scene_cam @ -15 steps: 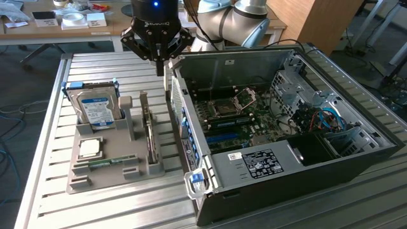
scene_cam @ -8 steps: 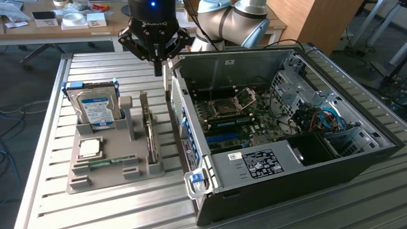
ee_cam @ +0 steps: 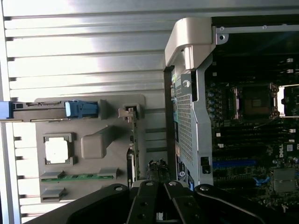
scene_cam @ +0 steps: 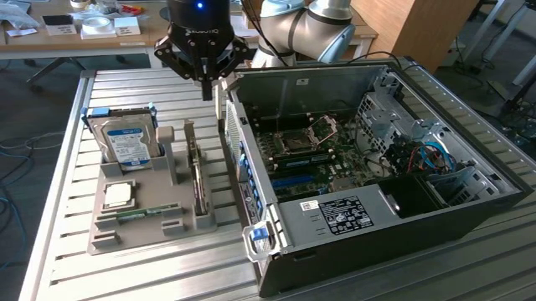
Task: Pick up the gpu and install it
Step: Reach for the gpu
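**Stock on the bench: approach to the gpu, card not yet lifted**

1. Slatted metal table [scene_cam: 150,276]. It lies under the gripper and carries every item below.
2. Open computer case [scene_cam: 377,244]. It lies on its side just beside the gripper, toward the exterior view's right, with the motherboard [scene_cam: 310,157] exposed and facing up.
3. Gripper [scene_cam: 206,94]. It hangs above the gap between the case and the tray, fingers clenched together and pointing down, grasping nothing.
4. Grey holder tray [scene_cam: 134,235]. It sits below the gripper, toward the exterior view's left.
5. Hard drive [scene_cam: 125,141]. Silver with a blue-white label, it stands upright in the tray, farther from the gripper than the card.
6. The gpu [scene_cam: 198,182]. This thin dark card stands on edge in the tray slot nearest the case, below the gripper and close to its line of descent, untouched.
7. Processor [scene_cam: 118,194]. It lies flat in its pocket, well apart from the gripper.
8. Memory stick [scene_cam: 147,212]. Narrow and green, it stands on its long edge beside the processor.

Step in hand, by judgement: the pick-up, at the hover. A grasp would call for the fingers to part and straddle the card's thin top edge squarely, since the case wall stands close alongside.
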Motion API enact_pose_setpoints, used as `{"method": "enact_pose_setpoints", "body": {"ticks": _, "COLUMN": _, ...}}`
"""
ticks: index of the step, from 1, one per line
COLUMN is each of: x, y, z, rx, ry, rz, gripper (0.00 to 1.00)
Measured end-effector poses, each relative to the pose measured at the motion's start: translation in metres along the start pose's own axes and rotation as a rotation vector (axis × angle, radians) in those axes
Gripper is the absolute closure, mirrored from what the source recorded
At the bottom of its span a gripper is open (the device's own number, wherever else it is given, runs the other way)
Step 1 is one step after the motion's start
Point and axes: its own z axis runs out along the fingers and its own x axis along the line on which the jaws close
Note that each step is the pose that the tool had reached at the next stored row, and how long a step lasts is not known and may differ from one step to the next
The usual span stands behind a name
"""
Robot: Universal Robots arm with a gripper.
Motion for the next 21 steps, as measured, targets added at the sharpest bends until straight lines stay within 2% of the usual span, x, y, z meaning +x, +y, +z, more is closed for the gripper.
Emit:
{"method": "enact_pose_setpoints", "body": {"ticks": 12, "x": 0.009, "y": -0.0007, "z": 0.0000, "rx": 0.0000, "ry": 0.0000, "rz": 0.000, "gripper": 0.89}}
{"method": "enact_pose_setpoints", "body": {"ticks": 21, "x": 0.023, "y": -0.0017, "z": -0.0003, "rx": 0.0000, "ry": 0.0001, "rz": 0.000, "gripper": 0.89}}
